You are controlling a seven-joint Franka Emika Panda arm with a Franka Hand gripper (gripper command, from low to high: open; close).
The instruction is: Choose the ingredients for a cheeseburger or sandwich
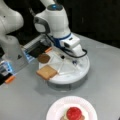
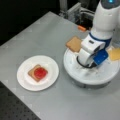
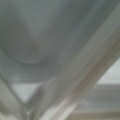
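Grey table [image 1: 22, 100] under white plate [image 2: 51, 75] and claw [image 2: 88, 63], width untellable.

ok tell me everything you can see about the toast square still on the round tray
The toast square is a flat, light-brown toy slice with a slightly darker crust edge. It lies flat at the rim of the white round tray, one corner overhanging the grey table. The dark patty disc sits just beside it, apparently apart. Nothing rests on it, and the gripper is lowered into the tray's middle, not touching it.
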